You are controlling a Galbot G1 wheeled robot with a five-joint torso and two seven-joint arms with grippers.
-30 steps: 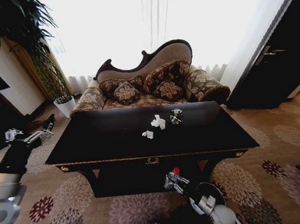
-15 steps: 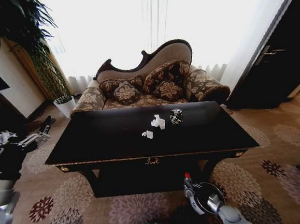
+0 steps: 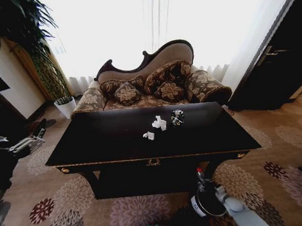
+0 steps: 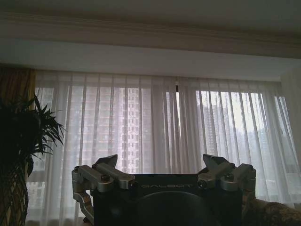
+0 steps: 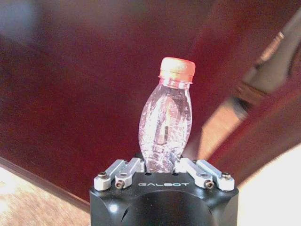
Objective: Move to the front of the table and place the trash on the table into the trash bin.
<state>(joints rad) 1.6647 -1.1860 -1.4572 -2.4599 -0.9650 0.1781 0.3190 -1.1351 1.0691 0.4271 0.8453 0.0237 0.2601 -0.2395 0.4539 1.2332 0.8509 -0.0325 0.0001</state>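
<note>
Glossy black-brown table with gold edge trim stands straight ahead of me, sofa with patterned cushions right behind it, bright curtained window beyond. On the tabletop, toward the far middle: two white tissue lumps, the bigger tissue lump near the far edge, the smaller tissue lump just in front and to its left. A shiny black-and-white can sits just to the right of the bigger lump, apart from it. All three well clear of the table's edges.

Trash bin is on the flowered carpet below the table's front edge, right of centre, thin light rim, black lining.

My right gripper is low, at the bin, jaws closed around the lower body of a clear plastic bottle with an orange cap; bottle stands upright out of the fingers, slightly tilted. In the head view the bottle's red cap shows just above the bin's rim, with my right arm coming in from the lower right.

My left gripper is out at the far left, off the table, raised and pointing at the window; jaws spread wide, holding nothing. Potted plant stands by the sofa's left end.
</note>
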